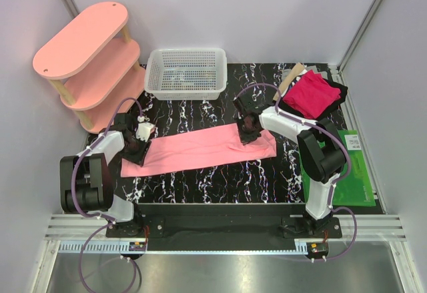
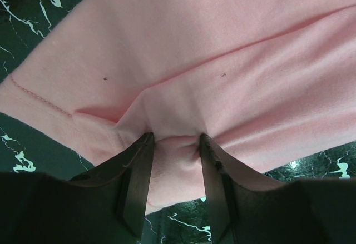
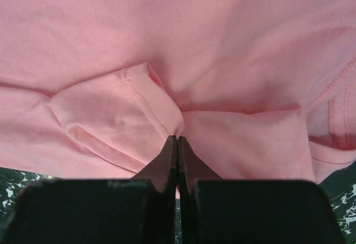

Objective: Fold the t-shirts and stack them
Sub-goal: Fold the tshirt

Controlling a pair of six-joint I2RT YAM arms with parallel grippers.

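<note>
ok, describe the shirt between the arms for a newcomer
On the black marbled tabletop, just nearer than the white mesh basket, lies a light salmon-pink cloth t-shirt, stretched as a long band. The magenta-red t-shirt at far right is darker and crumpled.

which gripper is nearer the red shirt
Right. The right gripper sits just left of the red shirt; the left gripper is at the far end of the pink shirt.

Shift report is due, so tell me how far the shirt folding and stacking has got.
Done: the salmon-pink t-shirt lies as a long narrow band, apparently folded lengthwise. In hand: the left tool grips one end and the right tool is shut, seemingly pinching cloth near the other. Left: folding it shorter, folding the magenta t-shirt lying rumpled at the far right, then stacking both.
</note>
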